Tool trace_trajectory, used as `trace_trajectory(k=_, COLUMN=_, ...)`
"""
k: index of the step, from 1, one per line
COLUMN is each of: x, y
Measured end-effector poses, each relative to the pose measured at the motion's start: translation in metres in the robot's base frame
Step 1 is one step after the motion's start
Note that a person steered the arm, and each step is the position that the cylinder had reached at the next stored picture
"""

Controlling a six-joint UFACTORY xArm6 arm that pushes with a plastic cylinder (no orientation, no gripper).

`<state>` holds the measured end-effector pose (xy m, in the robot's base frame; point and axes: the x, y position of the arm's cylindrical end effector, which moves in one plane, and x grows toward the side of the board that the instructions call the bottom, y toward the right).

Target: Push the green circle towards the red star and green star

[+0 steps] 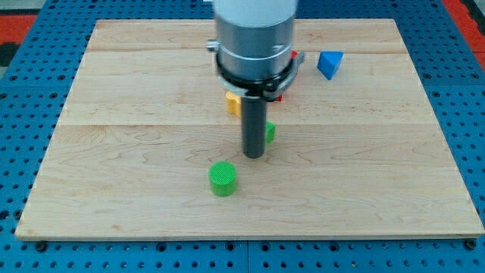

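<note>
The green circle (223, 178) sits on the wooden board (114, 152) below the view's middle. My tip (254, 155) stands just up and to the right of it, a small gap apart. A green block (270, 133), likely the green star, peeks out from behind the rod's right side. A red block (294, 59), likely the red star, is mostly hidden behind the arm's body; another red bit (278, 96) shows lower down.
A blue block (330, 64) lies at the view's upper right. A yellow-orange block (233, 101) shows partly at the left of the rod. The blue pegboard table (23, 114) surrounds the board.
</note>
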<state>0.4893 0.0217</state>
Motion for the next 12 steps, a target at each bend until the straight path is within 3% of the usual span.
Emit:
trace_trajectory(k=2, x=-0.018, y=0.041)
trace_trajectory(k=4, x=0.101, y=0.051)
trace_trajectory(k=5, x=0.127, y=-0.053)
trace_trajectory(k=6, x=0.100, y=-0.096)
trace_trajectory(k=8, x=0.036, y=-0.015)
trace_trajectory(k=9, x=0.030, y=0.070)
trace_trajectory(k=12, x=-0.048, y=0.118)
